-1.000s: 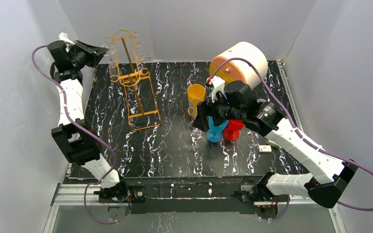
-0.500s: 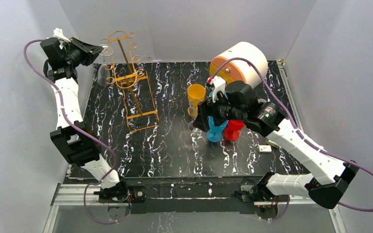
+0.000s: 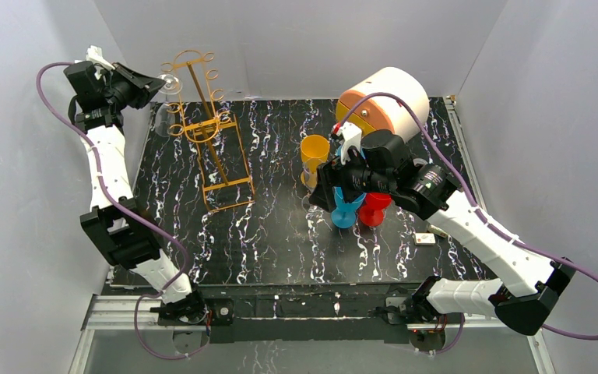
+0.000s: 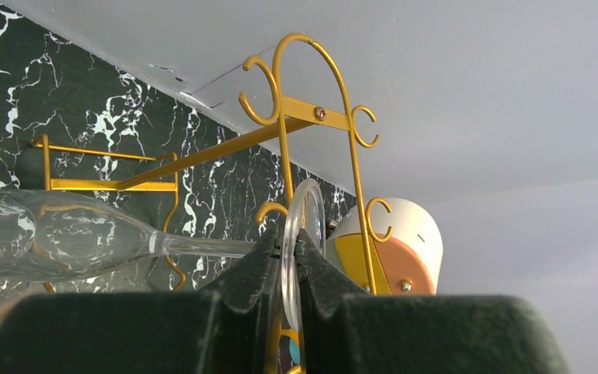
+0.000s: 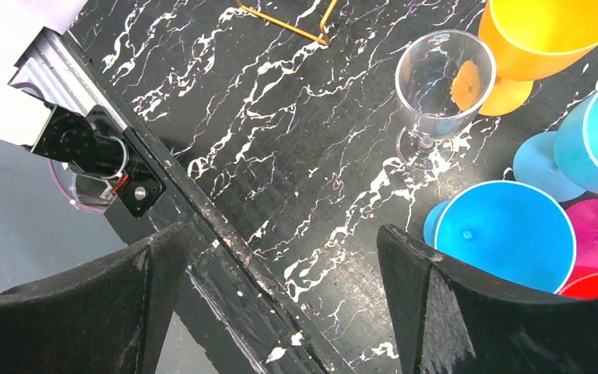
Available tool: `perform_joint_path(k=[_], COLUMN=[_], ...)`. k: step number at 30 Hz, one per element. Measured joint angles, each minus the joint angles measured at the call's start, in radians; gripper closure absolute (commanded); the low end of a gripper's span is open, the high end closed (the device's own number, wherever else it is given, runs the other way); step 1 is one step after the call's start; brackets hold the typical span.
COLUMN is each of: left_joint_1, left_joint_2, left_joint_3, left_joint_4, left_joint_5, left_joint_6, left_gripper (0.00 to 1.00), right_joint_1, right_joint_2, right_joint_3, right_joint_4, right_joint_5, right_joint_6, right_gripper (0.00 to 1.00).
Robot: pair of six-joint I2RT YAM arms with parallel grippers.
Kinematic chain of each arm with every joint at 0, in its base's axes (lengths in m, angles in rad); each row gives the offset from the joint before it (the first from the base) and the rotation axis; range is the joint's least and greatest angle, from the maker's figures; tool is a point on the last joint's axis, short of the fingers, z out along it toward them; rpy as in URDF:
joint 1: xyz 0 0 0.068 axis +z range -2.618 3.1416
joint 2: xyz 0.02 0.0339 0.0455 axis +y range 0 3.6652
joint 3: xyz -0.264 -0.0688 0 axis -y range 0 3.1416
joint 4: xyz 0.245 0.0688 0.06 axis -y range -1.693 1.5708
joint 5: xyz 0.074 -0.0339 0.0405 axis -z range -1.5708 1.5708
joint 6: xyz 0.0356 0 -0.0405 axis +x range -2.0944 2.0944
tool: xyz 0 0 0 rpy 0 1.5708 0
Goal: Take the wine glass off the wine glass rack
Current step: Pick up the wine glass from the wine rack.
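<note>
The gold wire wine glass rack [image 3: 212, 132] stands at the back left of the marble table. My left gripper [image 3: 156, 84] is raised to the left of the rack's top hooks and is shut on the round foot of a clear wine glass [image 3: 163, 117]. In the left wrist view my left gripper [image 4: 290, 248] pinches the foot disc. The wine glass [image 4: 70, 238] has its stem and bowl reaching left, just in front of the rack [image 4: 296, 109]. I cannot tell whether the foot touches a hook. My right gripper [image 3: 325, 185] is open and empty above the table's middle, as the right wrist view [image 5: 280, 257] shows.
A second clear wine glass [image 5: 440, 86] stands on the table beside an orange cup [image 3: 314, 156]. Blue [image 3: 345, 210] and red [image 3: 374, 209] cups stand under my right arm. A large orange-and-white cylinder [image 3: 385, 97] lies at the back right. A small white block [image 3: 425, 238] lies right.
My left gripper has moved slightly left with the glass, which is still close to the rack's upper hooks. In the last half second it barely moved. The right arm is still.
</note>
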Motion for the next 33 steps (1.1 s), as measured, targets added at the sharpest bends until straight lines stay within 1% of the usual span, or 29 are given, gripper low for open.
perform_joint_path(k=[11,22,33], left_joint_1=[0.000,0.006,0.006], left_joint_2=[-0.037,-0.040,-0.040], left_joint_3=[-0.010,-0.007,-0.007], left_joint_4=[0.062,-0.026,-0.038], left_joint_5=[-0.010,-0.070,-0.087], left_joint_6=[-0.067,0.006,0.019], left_gripper=[1.00,1.00,1.00], right_joint_1=[0.000,0.000,0.000], right_joint_2=[0.000,0.000,0.000], right_joint_3=[0.000,0.000,0.000], right_joint_4=[0.000,-0.002,-0.003], right_joint_5=[-0.002,-0.002,-0.002], right_joint_6=[0.001,0.002,0.005], right_gripper=[0.03,0.02,0.02])
